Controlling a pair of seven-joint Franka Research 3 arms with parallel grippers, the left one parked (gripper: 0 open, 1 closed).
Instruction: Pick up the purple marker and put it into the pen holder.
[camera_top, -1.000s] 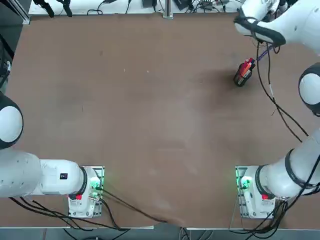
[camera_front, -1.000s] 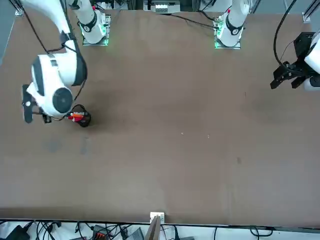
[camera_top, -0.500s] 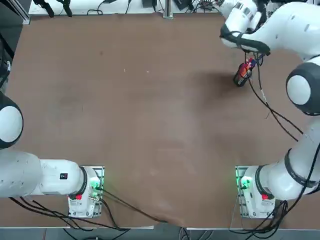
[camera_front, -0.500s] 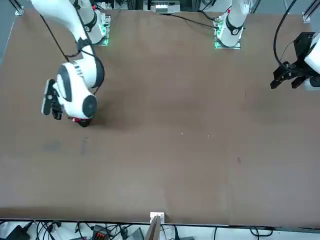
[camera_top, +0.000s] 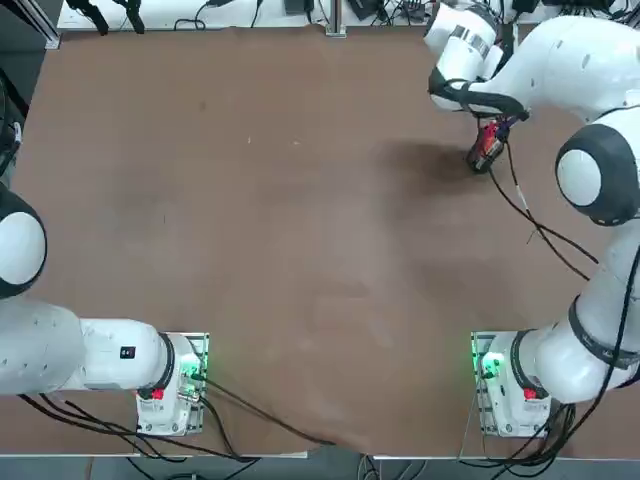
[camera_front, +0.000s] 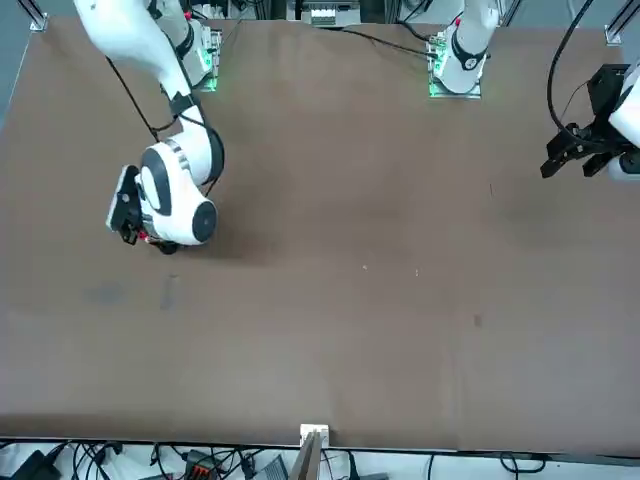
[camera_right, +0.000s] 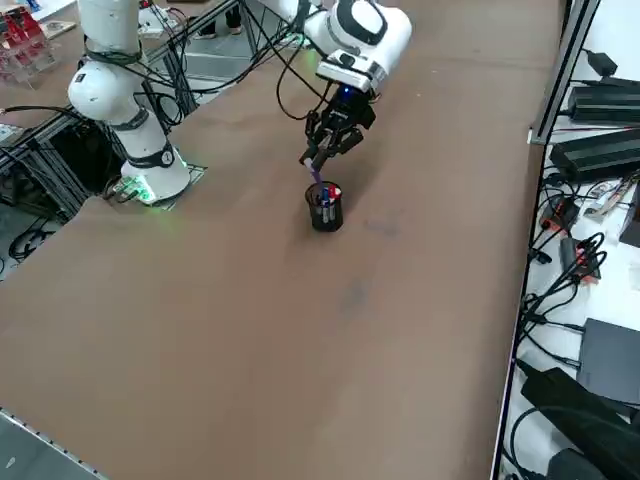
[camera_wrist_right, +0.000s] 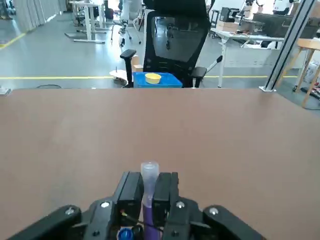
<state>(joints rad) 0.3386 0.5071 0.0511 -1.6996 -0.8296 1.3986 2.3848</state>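
The right arm's black 2-finger claw (camera_wrist_right: 148, 195) hangs just above the small black round pen holder (camera_right: 325, 209), which stands on the brown table (camera_top: 280, 230) near its far right part in the overhead view. The claw is clenched on the thin purple marker (camera_wrist_right: 148, 187): in the wrist view the 2 fingers (camera_wrist_right: 129, 192) press against the stick from both sides, and its pale, clear tip stands up between them. In the side view the lower end of the marker (camera_right: 316, 190) points down at the rim of the holder, slightly tilted; whether it already touches the rim I cannot tell. Inside the holder stand red and blue pens (camera_right: 326, 207). In the overhead view the arm's white wrist covers most of the claw, and only the holder (camera_top: 484, 152) with its red pens shows just beside it.
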